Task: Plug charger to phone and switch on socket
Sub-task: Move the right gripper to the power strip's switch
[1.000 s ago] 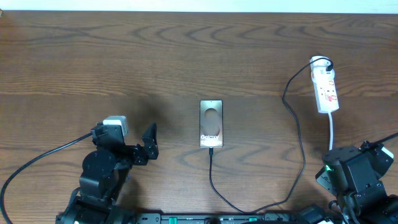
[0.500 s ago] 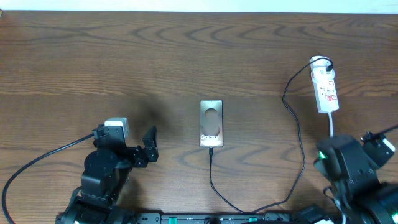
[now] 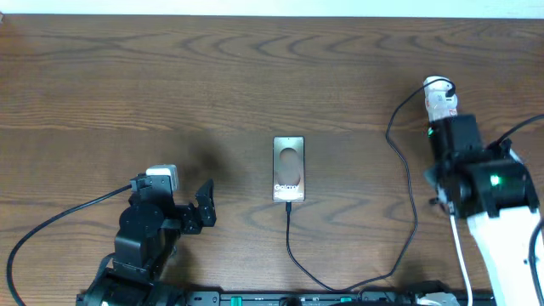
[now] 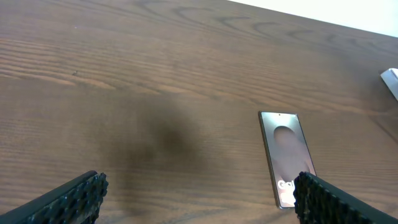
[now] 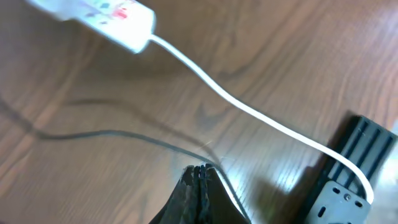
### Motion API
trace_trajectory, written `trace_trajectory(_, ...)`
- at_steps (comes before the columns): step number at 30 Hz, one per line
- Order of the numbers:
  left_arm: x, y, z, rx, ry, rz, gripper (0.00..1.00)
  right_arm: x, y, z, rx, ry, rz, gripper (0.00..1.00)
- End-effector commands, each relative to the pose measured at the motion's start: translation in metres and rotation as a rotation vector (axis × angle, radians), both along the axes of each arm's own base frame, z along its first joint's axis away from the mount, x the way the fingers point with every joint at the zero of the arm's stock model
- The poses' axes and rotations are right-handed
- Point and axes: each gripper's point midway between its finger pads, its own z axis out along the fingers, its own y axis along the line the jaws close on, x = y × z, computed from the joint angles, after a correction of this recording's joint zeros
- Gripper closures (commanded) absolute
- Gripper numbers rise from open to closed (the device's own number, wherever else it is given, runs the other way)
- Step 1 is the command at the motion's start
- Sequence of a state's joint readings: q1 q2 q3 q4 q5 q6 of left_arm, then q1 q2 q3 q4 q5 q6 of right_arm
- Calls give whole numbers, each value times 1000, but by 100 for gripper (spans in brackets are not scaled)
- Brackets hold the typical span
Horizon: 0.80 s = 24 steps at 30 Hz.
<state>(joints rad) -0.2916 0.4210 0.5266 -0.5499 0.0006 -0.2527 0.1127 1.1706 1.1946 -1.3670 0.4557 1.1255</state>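
Holds left hand (image 3: pixel 205 204) wide, empty, left of phone (image 3: pixel 289 168); charger (image 3: pixel 293 248) at its near edge. Holds right hand (image 5: pixel 199 178) pinched shut, empty, above worktop (image 5: pixel 280 68) by socket (image 5: pixel 102 15).

We count one phone (image 3: pixel 289 168) on the surface (image 3: pixel 170 76), toward its middle. We count one charger (image 3: pixel 288 234), a single thin black cable. There is one socket (image 5: pixel 124 22) by the right edge, and we see one white cord (image 5: pixel 249 111) leaving it. We count two end effectors: the left end effector (image 4: pixel 199 202) and the right end effector (image 5: pixel 199 177). One surface carries it all.
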Motion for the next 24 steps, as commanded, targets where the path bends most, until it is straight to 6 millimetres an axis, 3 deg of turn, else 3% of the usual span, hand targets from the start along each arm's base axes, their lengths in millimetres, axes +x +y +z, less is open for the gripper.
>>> trace_trajectory(1, 0, 2, 0, 23, -4, -1, 2, 3, -17, -9, 15, 51, -17, 99)
trace_trajectory(6, 0, 2, 0, 23, -4, -1, 2, 27, -29, -23, 143, 37, 71, 99)
trace_trajectory(15, 0, 2, 0, 23, -4, -1, 2, 52, -55, -57, 317, 63, 85, 99)
trace_trajectory(24, -2, 2, -5, 29, 18, -2, 2, 94, -75, -63, 366, 106, 74, 99)
